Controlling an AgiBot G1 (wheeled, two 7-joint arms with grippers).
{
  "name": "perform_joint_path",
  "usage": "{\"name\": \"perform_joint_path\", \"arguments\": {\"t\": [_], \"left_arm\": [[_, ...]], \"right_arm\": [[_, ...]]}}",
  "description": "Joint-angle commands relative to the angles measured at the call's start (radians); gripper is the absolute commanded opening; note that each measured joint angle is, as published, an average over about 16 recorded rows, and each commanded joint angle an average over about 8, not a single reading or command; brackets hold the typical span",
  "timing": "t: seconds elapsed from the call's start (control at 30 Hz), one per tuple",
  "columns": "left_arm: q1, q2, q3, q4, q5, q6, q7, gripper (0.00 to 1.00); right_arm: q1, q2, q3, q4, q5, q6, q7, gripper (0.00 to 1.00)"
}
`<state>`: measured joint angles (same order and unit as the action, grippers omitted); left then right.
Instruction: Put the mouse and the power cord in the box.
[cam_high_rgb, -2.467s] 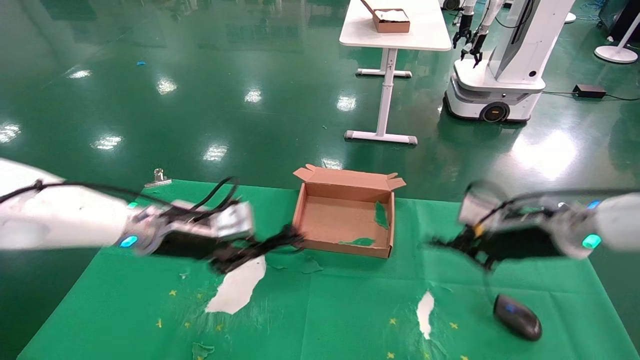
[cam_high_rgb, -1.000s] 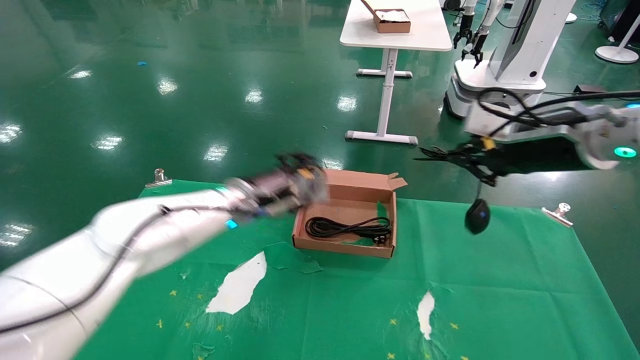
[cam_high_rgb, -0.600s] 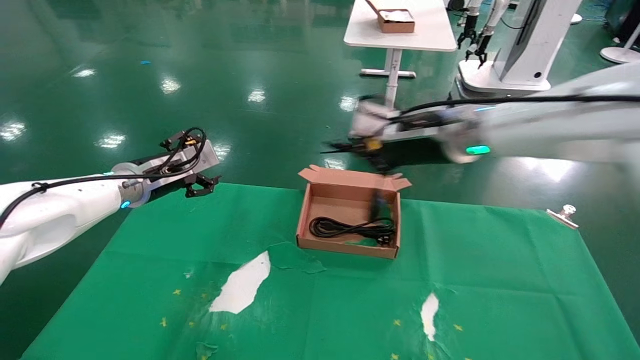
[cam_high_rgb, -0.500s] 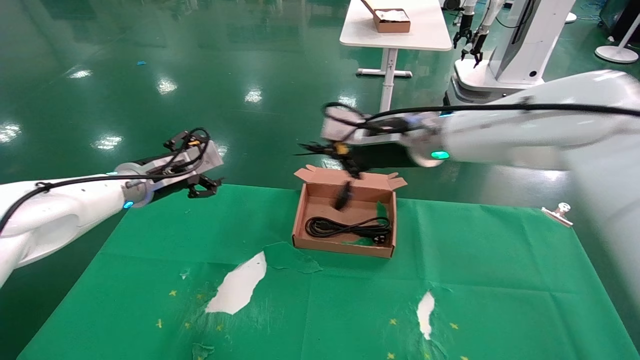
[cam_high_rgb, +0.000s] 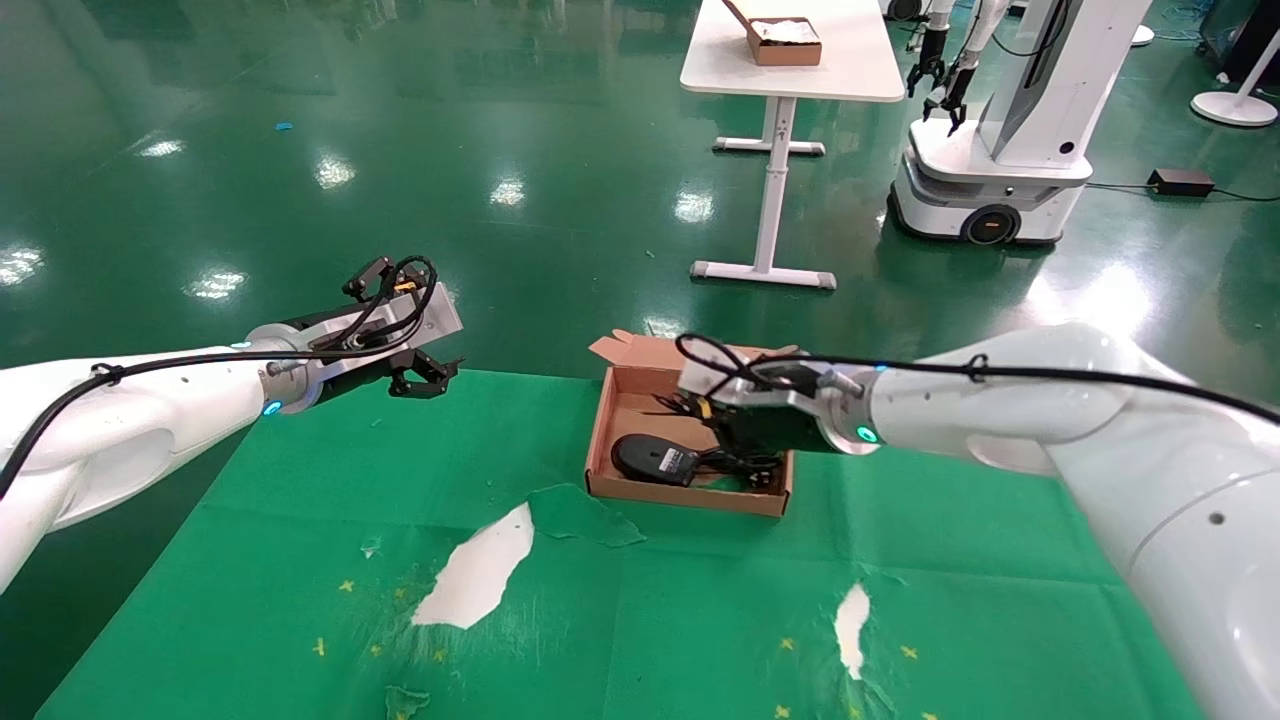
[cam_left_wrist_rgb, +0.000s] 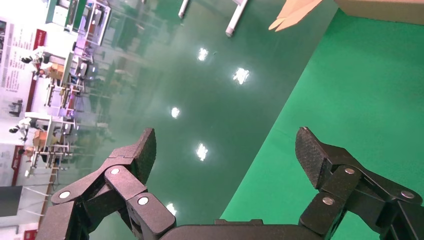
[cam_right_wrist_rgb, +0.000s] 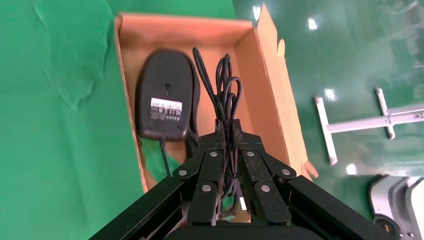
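The floor (cam_high_rgb: 400, 150) is glossy dark green and reflects overhead lights. A white pedestal table (cam_high_rgb: 790, 60) stands at the far side, carrying a small brown box (cam_high_rgb: 782, 40). A white wheeled robot base (cam_high_rgb: 985, 190) stands beside it. The near tabletop (cam_high_rgb: 640, 620) has a torn green cover.

The power cord (cam_high_rgb: 745, 463) was largely hidden beneath the mouse (cam_high_rgb: 655, 459) and right gripper (cam_high_rgb: 692, 409). The box (cam_left_wrist_rgb: 380, 5) was cut off at the left wrist view's edge.
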<state>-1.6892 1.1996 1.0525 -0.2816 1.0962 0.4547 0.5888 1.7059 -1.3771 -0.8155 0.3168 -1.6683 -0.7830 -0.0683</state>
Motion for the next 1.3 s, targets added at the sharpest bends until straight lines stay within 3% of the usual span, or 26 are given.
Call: {"name": "perform_joint_path", "arguments": {"t": [0.03, 0.7, 1.3], "left_arm": [[0.0, -0.002, 0.001, -0.001, 0.0, -0.001, -0.003, 1.0], [0.001, 0.0, 0.001, -0.002, 0.001, -0.001, -0.002, 1.0], [0.001, 0.0, 0.001, -0.002, 0.001, -0.001, -0.002, 1.0]], "right_arm": [[-0.007, -0.004, -0.023, -0.017, -0.004, 0.026, 0.017, 1.0], [-0.016, 0.02, 0.001, 0.017, 0.013, -0.005, 0.018, 1.0], [-0.194, 0.236, 0.156, 0.292, 0.281, -0.21, 0.086, 1.0]]}}
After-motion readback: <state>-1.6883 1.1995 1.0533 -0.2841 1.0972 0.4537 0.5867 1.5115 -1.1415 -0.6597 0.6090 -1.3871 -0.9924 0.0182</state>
